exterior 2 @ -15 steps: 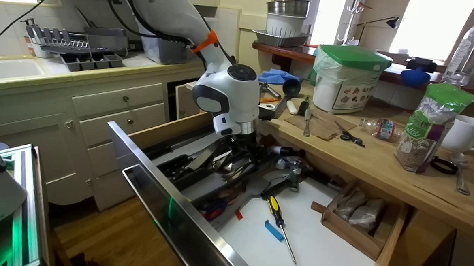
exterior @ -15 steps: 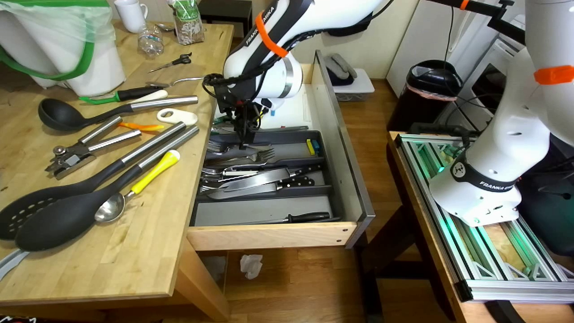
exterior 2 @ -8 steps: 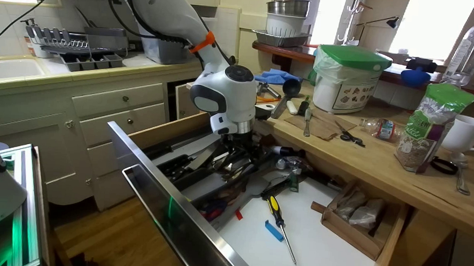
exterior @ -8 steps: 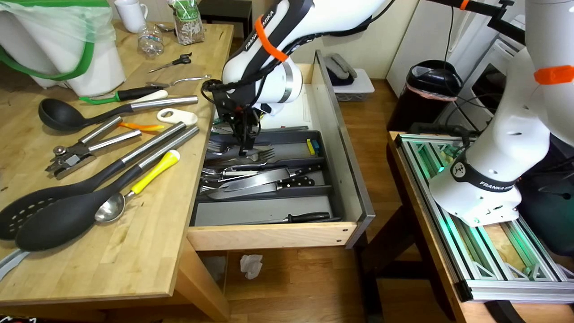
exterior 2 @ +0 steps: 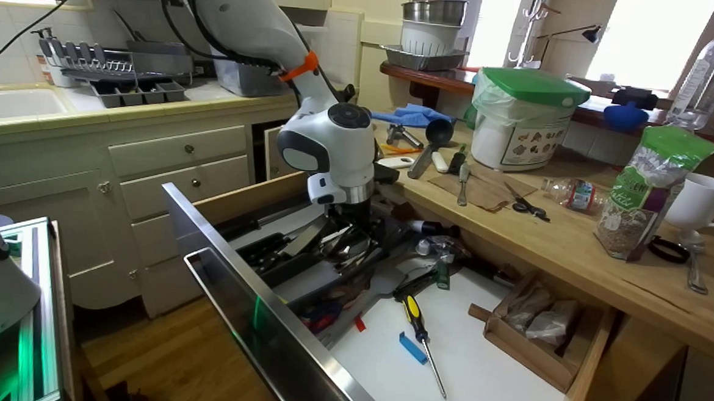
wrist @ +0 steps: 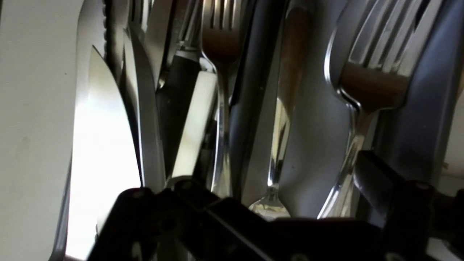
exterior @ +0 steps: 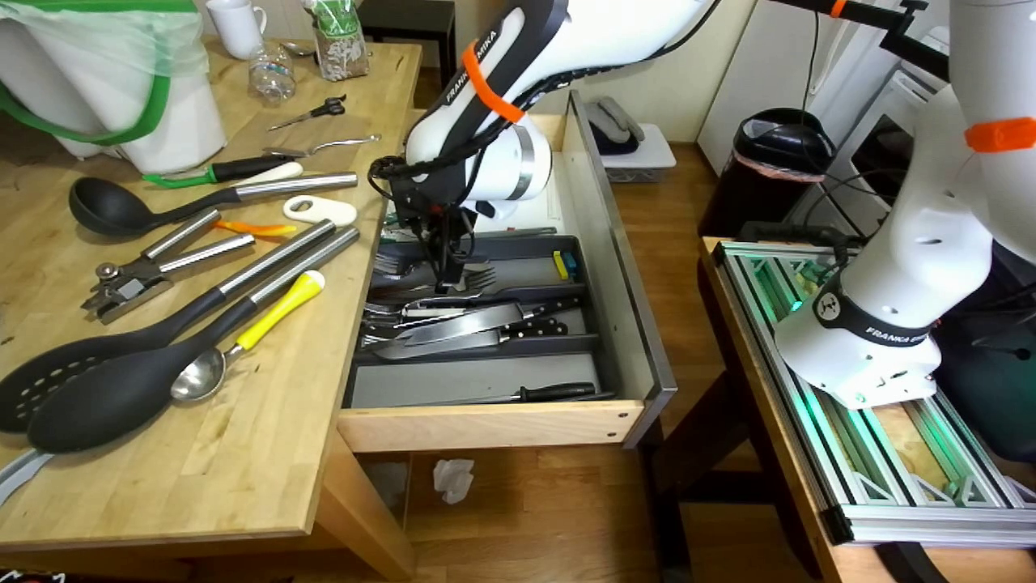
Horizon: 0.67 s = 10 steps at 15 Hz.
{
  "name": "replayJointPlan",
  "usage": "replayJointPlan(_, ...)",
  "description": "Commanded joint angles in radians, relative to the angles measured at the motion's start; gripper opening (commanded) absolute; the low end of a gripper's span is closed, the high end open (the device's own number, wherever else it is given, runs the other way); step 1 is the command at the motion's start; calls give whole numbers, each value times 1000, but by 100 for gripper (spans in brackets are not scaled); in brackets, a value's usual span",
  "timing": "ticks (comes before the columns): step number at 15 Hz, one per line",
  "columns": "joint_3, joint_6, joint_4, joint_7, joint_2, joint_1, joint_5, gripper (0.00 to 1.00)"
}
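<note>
My gripper points down, jaws wide apart with nothing held, over the grey cutlery tray in the pulled-out drawer. In the wrist view a shiny utensil lies between the fingers, its lower end hidden by the gripper. Stacked forks run down beside the right finger; whether they touch is unclear. Left of a black divider are a single fork, a white-handled piece and a large knife. In an exterior view, the dark gripper partly covers the cutlery.
Black-handled knives and a dark-handled rod lie in neighbouring compartments. The drawer front and tabletop edge flank the arm. A screwdriver and cardboard box occupy the drawer's white part; utensils including a ladle cover the table.
The arm has shifted slightly along the drawer, away from the white part and toward the knife compartments. The cutlery looks unmoved.
</note>
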Motion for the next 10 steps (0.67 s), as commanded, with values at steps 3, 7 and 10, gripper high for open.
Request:
replayJointPlan(3, 84, 110, -13, -94, -9, -52, 150, 100)
replayJointPlan(7, 138, 163, -11, -168, -4, -89, 239, 100)
replayJointPlan(10, 172, 193, -18, -219, -9, -117, 300, 100)
